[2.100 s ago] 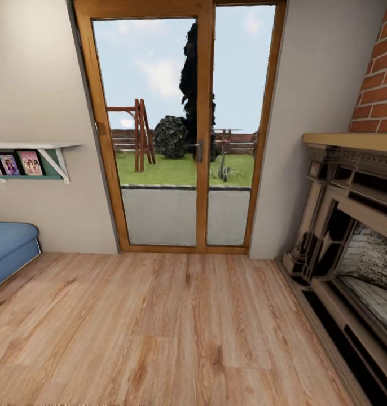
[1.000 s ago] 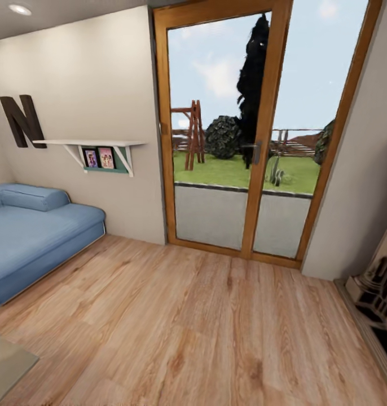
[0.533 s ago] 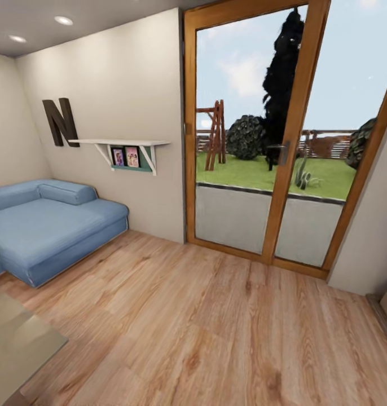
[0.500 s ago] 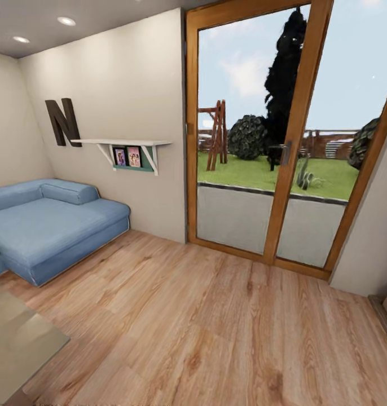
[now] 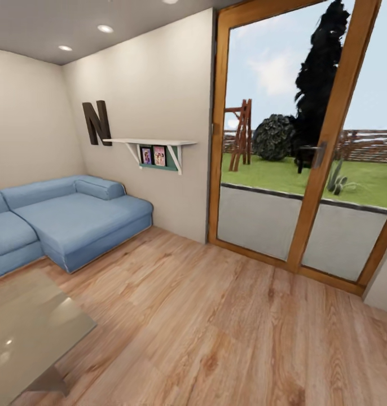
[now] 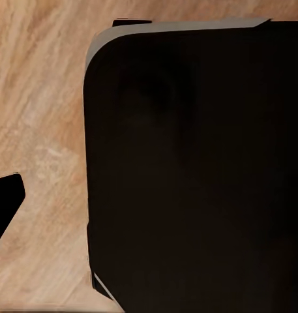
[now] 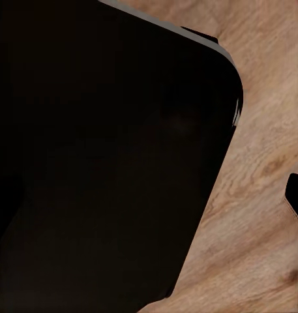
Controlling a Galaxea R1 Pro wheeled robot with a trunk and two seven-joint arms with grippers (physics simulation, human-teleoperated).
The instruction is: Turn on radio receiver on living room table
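Neither gripper's opening can be told; the table (image 5: 30, 332) stands near the sofa (image 5: 64, 220).

Open plank floor (image 5: 227, 316), table (image 5: 30, 332) lower left, sofa (image 5: 69, 220) behind

I count one glossy worktop (image 5: 30, 332), one blue sofa (image 5: 64, 220), one wall shelf (image 5: 151, 142) carrying two framed pictures (image 5: 153, 155), one dark letter N (image 5: 96, 122), one wooden glazed double door (image 5: 306, 152) with two panes, and three ceiling lights (image 5: 105, 28).
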